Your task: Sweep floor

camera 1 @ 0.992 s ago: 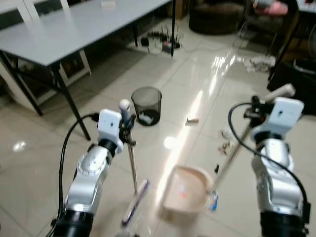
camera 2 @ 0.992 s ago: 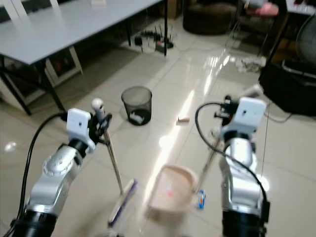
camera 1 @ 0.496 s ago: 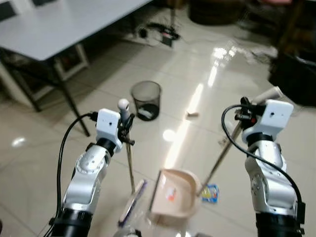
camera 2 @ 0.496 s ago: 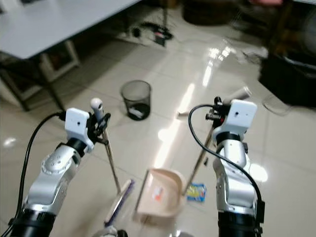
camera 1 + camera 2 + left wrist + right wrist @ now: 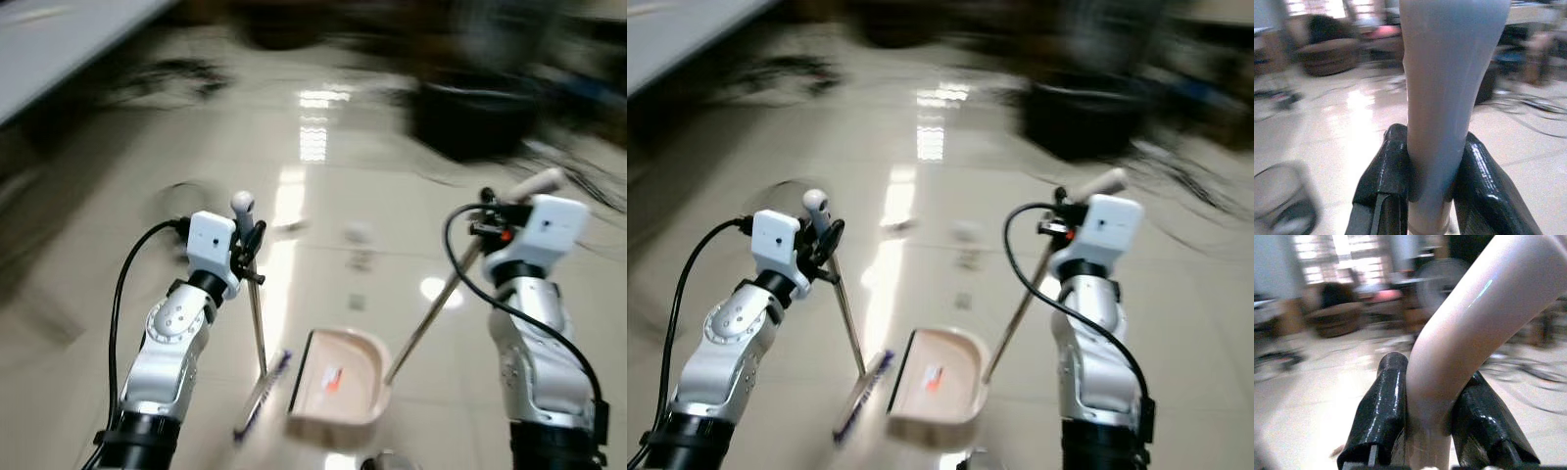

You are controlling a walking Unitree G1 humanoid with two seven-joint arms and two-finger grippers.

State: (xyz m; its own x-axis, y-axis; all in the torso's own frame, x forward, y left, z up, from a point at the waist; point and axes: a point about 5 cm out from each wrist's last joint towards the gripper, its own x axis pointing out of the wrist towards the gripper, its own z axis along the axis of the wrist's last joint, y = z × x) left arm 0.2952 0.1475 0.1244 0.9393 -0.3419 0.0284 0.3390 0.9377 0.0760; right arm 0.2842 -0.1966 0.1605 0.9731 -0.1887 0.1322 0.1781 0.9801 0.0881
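The broom is held upright near its top by the left gripper, whose fingers are clamped on its pale handle, and its brush head rests on the tiled floor just left of the dustpan. The dustpan's slanted handle is clenched by the right gripper, and the pan sits on the floor between the two arms. The room behind is blurred.

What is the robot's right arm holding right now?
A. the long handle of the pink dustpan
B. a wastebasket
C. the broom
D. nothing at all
A: the right end effector is clamped on the pale curved handle, which runs down to the pink dustpan on the floor, while the left end effector grips the broom.
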